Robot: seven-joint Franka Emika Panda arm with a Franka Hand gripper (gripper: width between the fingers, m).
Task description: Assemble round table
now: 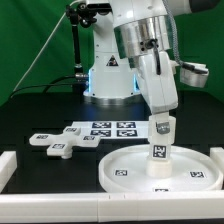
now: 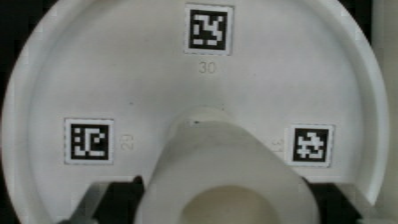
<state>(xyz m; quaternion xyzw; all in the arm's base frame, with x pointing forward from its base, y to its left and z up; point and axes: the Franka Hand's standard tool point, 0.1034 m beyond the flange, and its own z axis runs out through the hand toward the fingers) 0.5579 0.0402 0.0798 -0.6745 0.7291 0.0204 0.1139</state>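
gripper (image 1: 161, 128): clamped narrow on the upper part of the cylinder leg (image 1: 160, 152).
leg axis: upright, straight below the tool, lower end at the middle of the round disc (image 1: 120, 178).
contact: seated or just above, cannot tell.
cross-shaped base (image 1: 58, 146): flat, well apart, toward the exterior view's left.

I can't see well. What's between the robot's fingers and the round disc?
The short thick white plastic cylinder leg, upright at the middle of the large white round disc, in the exterior view.
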